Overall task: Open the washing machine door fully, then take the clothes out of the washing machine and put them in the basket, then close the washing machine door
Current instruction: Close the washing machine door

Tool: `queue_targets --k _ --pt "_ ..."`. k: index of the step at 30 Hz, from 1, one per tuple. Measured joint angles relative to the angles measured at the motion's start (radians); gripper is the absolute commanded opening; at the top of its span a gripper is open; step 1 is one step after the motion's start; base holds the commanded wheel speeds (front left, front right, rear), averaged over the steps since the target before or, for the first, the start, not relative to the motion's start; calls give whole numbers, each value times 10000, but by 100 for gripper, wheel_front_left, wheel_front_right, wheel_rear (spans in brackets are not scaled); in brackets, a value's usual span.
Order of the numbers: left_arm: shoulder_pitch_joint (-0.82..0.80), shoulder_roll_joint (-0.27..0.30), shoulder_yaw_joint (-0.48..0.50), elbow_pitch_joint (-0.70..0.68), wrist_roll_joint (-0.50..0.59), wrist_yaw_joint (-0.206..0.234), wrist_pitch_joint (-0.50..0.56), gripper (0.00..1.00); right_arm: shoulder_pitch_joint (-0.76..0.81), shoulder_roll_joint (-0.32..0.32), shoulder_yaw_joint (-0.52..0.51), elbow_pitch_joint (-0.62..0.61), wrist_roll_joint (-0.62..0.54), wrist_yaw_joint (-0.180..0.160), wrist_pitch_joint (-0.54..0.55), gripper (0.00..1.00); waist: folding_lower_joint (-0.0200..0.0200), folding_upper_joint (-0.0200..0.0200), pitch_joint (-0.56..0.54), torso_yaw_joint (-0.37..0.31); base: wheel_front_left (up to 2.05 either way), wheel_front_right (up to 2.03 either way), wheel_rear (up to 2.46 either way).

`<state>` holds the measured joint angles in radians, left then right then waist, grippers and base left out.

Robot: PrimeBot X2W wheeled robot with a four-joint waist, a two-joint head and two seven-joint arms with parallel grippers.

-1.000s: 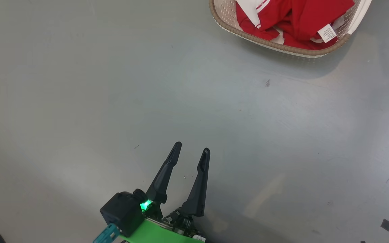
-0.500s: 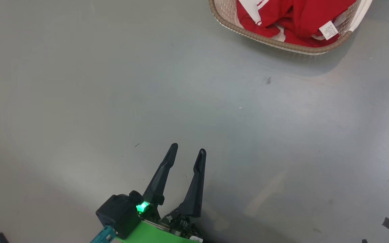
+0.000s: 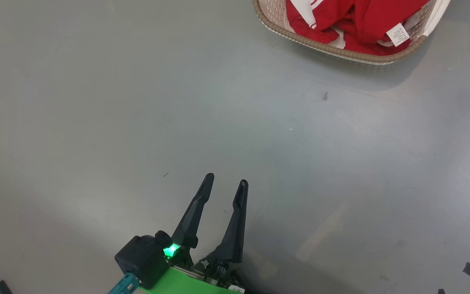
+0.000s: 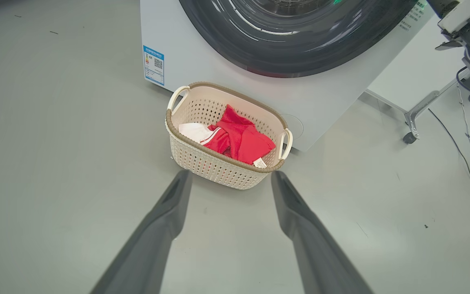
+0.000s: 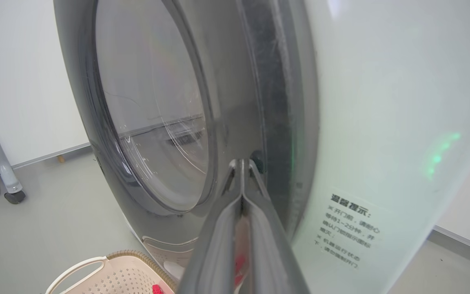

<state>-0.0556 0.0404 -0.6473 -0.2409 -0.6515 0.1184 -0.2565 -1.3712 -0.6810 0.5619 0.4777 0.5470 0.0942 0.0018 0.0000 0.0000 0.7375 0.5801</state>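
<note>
While the left gripper (image 3: 226, 180) is hanging over the smooth, faintly scuffed grey floor (image 3: 96, 102) with its two tapering dark fingers spread wide and holding nothing, the right gripper (image 5: 242, 163) is showing its fingers pressed flat together. Their tips are lying at the glossy black rim of the washing machine door (image 5: 259, 102); contact cannot be confirmed. The door's bulging clear glass is sitting close against the flat white front of the washing machine (image 4: 186, 69); whether it is latched cannot be told.

The basket (image 4: 218, 167), rounded rectangular cream perforated plastic with a brown woven-look rim and two loop handles, is standing on the floor just in front of the machine, below the door. The clothes (image 4: 239, 139), crumpled red fabric with white parts and a small white label (image 3: 398, 34), are lying inside it.

Against a second ago, basket and floor specks alike are riding slightly higher in the head view, so the camera has moved. Measured against those specks, the left gripper is sitting a little lower and further left, its spread unchanged.
</note>
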Motion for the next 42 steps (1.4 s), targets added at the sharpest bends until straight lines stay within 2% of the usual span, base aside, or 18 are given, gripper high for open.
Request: queue_targets --k 9,17,20,22,27,37,42 --pt "-104 -2 -27 113 -73 0 0 100 150 -38 115 550 -42 13 -395 0 0 0 -282 74 0 0 0" --pt "-709 -8 -42 499 -59 6 0 100 926 -759 725 660 -784 102 -1083 0 0 0 -817 115 0 0 0" --pt "-857 -15 155 734 59 6 0 100 1453 -485 871 750 -719 104 -1459 0 0 0 -1092 95 0 0 0" --pt "-934 -19 420 1007 224 6 0 100 1891 -73 1022 798 -625 178 -1772 0 0 0 -1404 7 0 0 0" --pt "-968 -19 815 1442 587 8 0 100 2383 345 1120 894 -403 180 -2178 0 0 0 -1962 -284 0 0 0" --pt "-1070 -17 1475 2188 1141 8 0 100 3492 1177 1310 972 63 192 -2412 0 0 0 -3026 -1318 0 0 0" --pt "-1070 -15 1726 2462 1271 8 -2 100 4214 1298 1352 980 207 219 -2452 0 0 0 -3579 -1885 0 0 0"
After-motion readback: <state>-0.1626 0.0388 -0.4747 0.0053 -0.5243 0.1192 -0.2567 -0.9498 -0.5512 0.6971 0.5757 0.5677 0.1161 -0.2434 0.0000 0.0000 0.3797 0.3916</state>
